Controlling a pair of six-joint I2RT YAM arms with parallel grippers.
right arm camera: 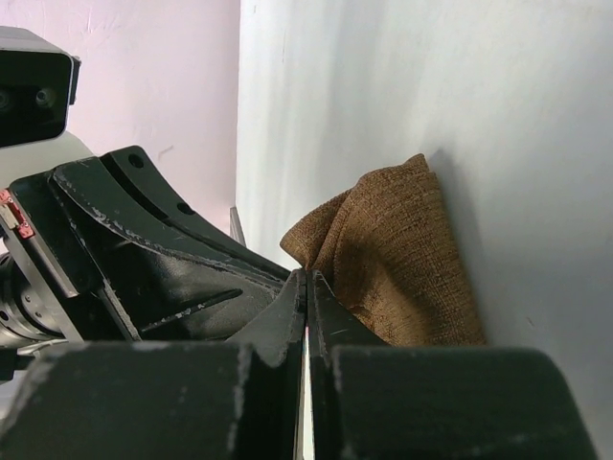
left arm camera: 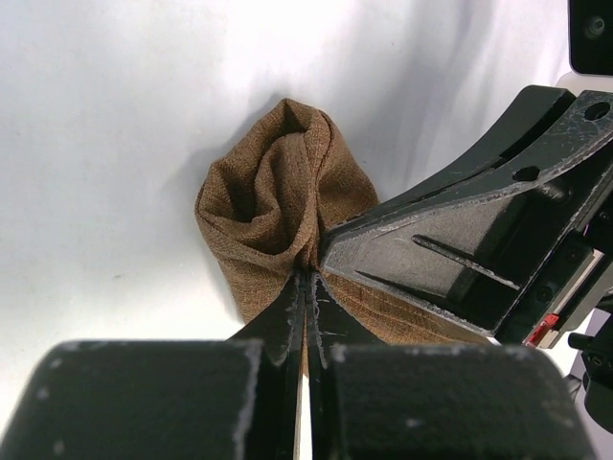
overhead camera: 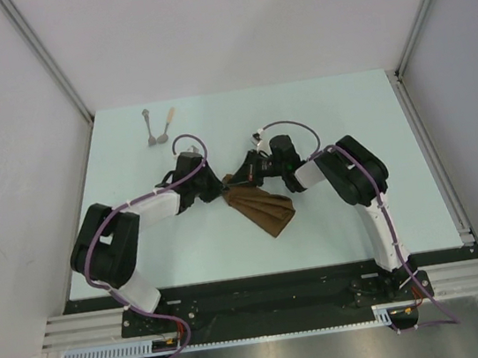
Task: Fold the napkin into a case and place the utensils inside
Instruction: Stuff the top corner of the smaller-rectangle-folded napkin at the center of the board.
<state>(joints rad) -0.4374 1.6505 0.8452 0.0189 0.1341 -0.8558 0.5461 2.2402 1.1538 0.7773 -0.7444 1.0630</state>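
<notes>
Here the napkin (overhead camera: pixel 263 208) lies about mid-bench, well clear of every edge of the bench (overhead camera: pixel 345 111). It is gathered to a point at its far-left end and fans out toward the near right. Open surface runs to the right and to the far side of it. Walls close the bench in on the left, right and far sides, and a metal rail (overhead camera: pixel 432 161) runs along the right edge. The grey-handled spoon (overhead camera: pixel 150 127) and the tan-handled spoon (overhead camera: pixel 167 124) lie just beside each other near the far-left corner, well apart from the cloth.

The left arm (overhead camera: pixel 129 221) has its elbow folded out toward the near-left edge, with the forearm reaching right. The right arm (overhead camera: pixel 354 172) mirrors it, elbow out to the right and forearm reaching left. The left fingers (left arm camera: pixel 308 283) are pressed fully together, pinching the gathered end of the napkin. The right fingers (right arm camera: pixel 306 287) are likewise closed tight on the same bunched end. The two sets of fingers sit just beside each other there.
</notes>
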